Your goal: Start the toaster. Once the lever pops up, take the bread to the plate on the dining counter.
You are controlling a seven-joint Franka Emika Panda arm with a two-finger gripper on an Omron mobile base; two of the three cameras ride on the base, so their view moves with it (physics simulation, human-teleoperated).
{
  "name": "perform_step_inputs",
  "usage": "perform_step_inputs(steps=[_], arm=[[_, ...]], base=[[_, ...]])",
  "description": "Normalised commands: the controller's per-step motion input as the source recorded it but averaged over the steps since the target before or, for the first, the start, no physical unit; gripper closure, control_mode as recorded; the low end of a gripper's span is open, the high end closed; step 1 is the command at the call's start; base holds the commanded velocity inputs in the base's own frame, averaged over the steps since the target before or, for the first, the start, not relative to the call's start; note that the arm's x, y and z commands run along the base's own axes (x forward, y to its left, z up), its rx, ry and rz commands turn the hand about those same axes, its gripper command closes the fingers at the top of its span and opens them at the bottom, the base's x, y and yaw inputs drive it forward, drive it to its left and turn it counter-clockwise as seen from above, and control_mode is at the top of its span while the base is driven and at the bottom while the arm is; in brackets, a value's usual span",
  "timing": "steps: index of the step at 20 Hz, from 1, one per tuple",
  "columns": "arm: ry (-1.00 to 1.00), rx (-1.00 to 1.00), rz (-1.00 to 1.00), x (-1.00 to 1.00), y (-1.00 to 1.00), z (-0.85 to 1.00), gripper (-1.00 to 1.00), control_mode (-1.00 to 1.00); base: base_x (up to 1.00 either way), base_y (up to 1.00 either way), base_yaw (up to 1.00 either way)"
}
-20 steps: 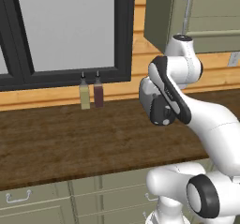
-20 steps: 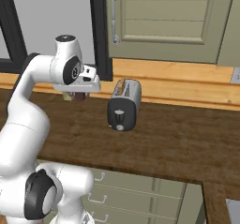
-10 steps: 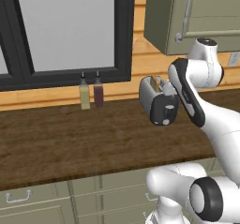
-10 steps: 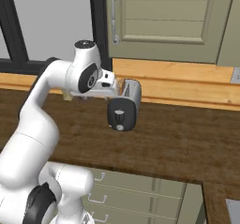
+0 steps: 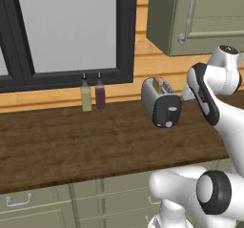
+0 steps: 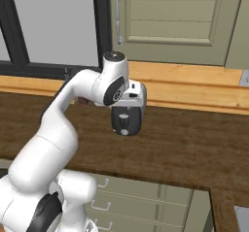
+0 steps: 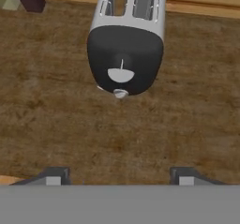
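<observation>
Hovering in front of the toaster (image 7: 125, 45) on the wooden counter (image 7: 56, 115), the gripper (image 7: 119, 175) is released, holding nothing.

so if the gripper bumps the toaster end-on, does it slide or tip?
Probably slides: the toaster sits low and long on the flat wood counter. Its rounded, smooth shell looks slippery. Side pushes seem likelier to tip it, since it's narrow.

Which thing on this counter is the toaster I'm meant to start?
Find the dark window, then follow the wood counter rightward past two small bottles. The toaster stands there: rounded, silver, two top slots, and a dark end panel with a knob.
</observation>
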Motion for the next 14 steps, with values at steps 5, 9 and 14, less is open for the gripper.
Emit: perform_step_inputs(steps=[5,9,14], arm=[[-0.10,0.00,0.22,0.25,0.07,-0.59,1.00,-1.00],[-0.07,0.07,0.08,0.59,0.00,-0.40,1.00,-1.00],[-0.03,0.03,0.00,0.32,0.09,-0.16,1.00,-1.00]], base=[[0.00,0.00,0.00],[0.00,0.00,0.00],[0.00,0.00,0.00]])
